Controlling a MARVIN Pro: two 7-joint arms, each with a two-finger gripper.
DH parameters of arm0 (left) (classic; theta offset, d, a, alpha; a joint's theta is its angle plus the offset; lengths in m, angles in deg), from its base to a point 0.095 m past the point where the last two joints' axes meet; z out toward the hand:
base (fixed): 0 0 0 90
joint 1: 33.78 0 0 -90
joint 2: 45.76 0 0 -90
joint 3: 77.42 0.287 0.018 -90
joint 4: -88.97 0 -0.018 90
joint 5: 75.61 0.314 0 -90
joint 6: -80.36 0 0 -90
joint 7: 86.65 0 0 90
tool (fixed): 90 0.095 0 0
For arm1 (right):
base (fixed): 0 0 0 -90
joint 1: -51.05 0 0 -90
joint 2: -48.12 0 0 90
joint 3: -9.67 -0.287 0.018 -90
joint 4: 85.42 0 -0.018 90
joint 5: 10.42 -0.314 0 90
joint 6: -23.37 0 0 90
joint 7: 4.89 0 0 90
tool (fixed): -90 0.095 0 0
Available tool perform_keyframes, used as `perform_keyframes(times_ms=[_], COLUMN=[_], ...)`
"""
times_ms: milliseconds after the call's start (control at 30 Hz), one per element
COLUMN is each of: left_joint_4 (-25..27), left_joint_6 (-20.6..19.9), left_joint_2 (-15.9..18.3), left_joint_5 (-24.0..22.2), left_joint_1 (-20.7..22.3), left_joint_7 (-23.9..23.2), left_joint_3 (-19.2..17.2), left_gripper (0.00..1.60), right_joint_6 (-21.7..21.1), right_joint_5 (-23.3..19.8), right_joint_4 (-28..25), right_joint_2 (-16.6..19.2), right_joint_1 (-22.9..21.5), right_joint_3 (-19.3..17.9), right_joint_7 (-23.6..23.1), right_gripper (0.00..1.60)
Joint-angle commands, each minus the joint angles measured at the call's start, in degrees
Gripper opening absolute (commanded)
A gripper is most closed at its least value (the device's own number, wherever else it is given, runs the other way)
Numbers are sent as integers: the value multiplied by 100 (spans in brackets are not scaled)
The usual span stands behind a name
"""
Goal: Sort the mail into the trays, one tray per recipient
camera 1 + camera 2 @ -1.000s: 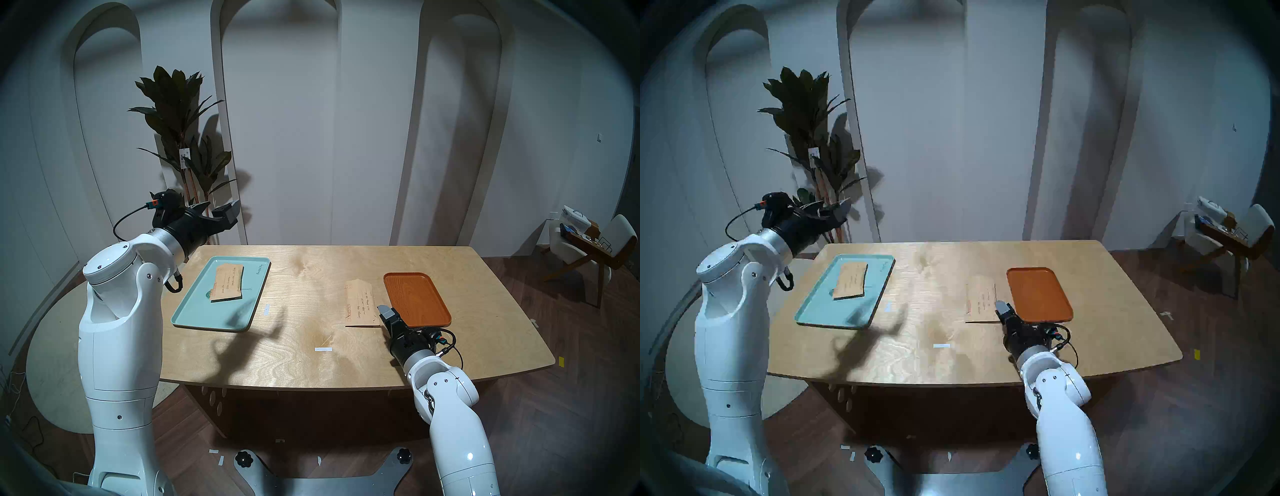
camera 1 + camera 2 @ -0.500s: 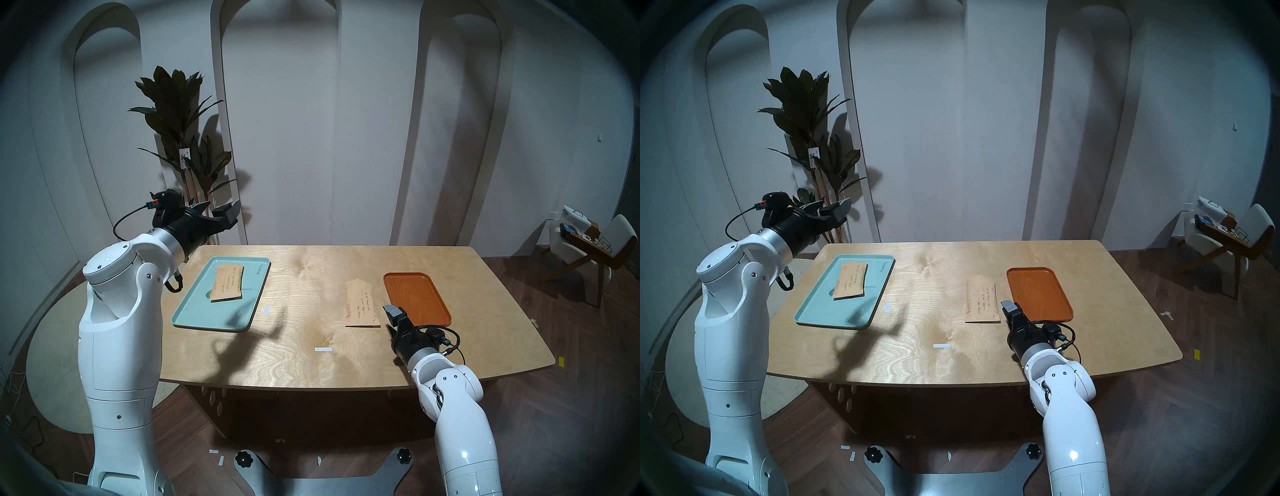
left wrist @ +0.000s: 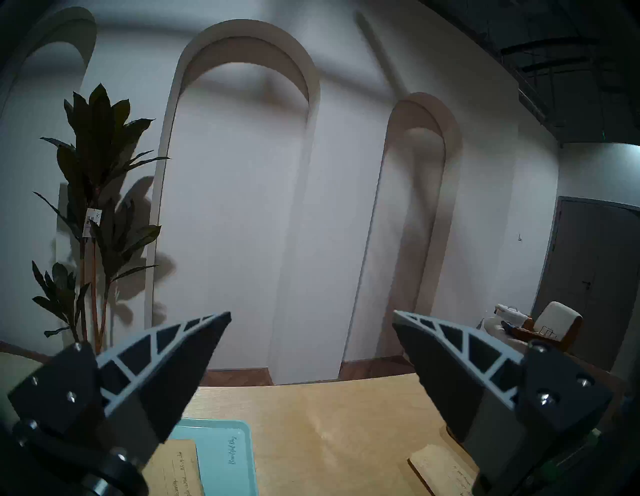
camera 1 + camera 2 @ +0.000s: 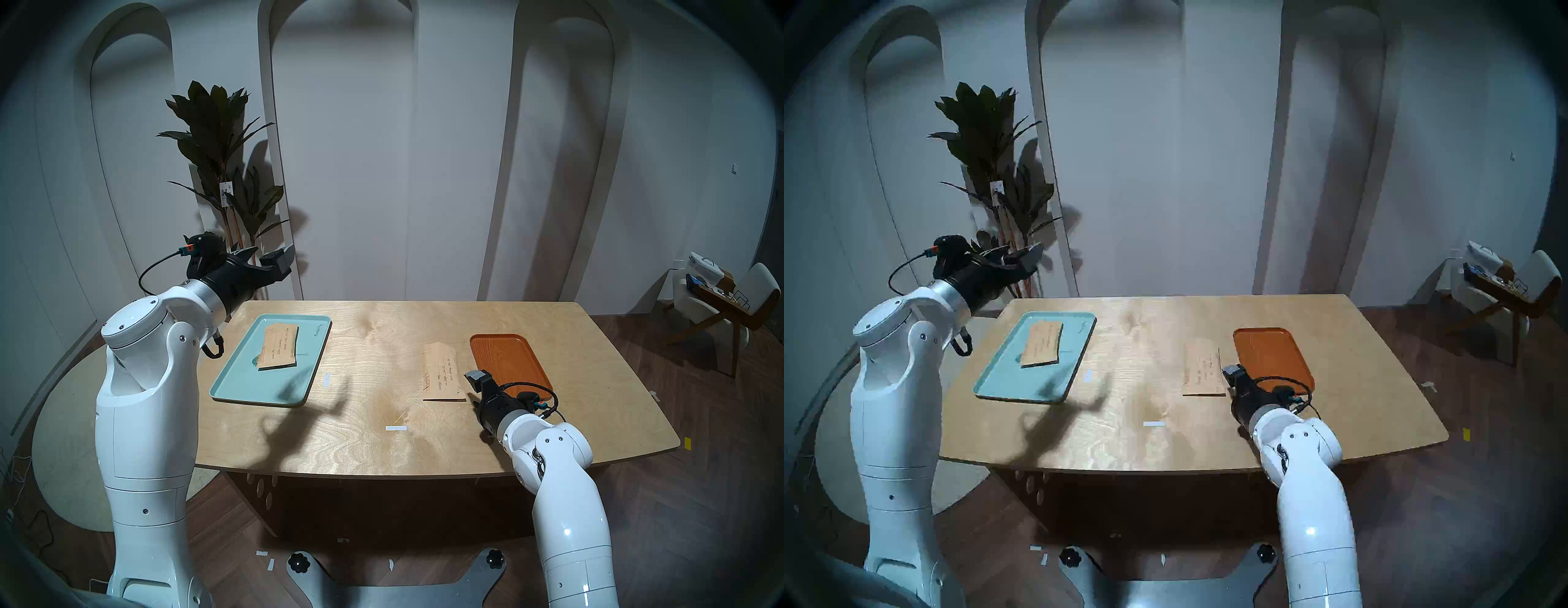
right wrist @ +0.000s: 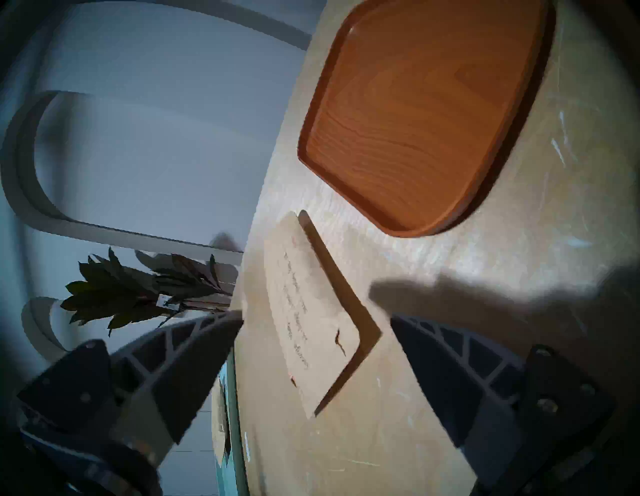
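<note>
One tan envelope (image 4: 278,346) lies inside the mint-green tray (image 4: 237,382) at the table's left. A second tan envelope (image 4: 441,373) lies on the table just left of the empty orange-brown tray (image 4: 509,361). My right gripper (image 4: 474,386) is open and low, at this envelope's near right corner. In the right wrist view the envelope (image 5: 311,311) has its near right corner in the gap of the gripper (image 5: 317,322), with the orange-brown tray (image 5: 415,114) beyond. My left gripper (image 4: 275,263) is open, empty and raised off the table's far left corner.
Two small white tape strips (image 4: 396,428) (image 4: 326,379) lie on the wooden table (image 4: 382,331). A potted plant (image 4: 216,148) stands behind the left arm. A chair (image 4: 721,305) stands at the far right of the room.
My right wrist has rolled and the right elbow has swung to the right. The gripper stays at the envelope's near right corner. The left arm and both envelopes have not moved.
</note>
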State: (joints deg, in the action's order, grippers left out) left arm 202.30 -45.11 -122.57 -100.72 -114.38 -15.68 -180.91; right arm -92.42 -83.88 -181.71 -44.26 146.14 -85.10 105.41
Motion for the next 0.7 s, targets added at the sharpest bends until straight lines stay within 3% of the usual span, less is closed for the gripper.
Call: perform_keyframes(times_ms=[0,33,300,667], left_joint_4=[109,110,113,113], left_joint_6=[47,48,55,59], left_joint_2=[0,1,8,19], left_joint_5=[13,12,2,-13], left_joint_1=[104,104,101,99], left_joint_7=[19,21,40,55], left_joint_3=[10,11,18,25], left_gripper=[160,160,160,160], right_joint_6=[-199,-195,-102,-9], right_joint_5=[-504,-527,-912,-883], right_joint_4=[-16,68,438,805], right_joint_2=[23,26,11,-13], right_joint_1=[-343,-361,-675,-901], right_joint_3=[215,235,336,326], right_joint_7=[834,746,1494,1409], right_gripper=[160,160,160,160])
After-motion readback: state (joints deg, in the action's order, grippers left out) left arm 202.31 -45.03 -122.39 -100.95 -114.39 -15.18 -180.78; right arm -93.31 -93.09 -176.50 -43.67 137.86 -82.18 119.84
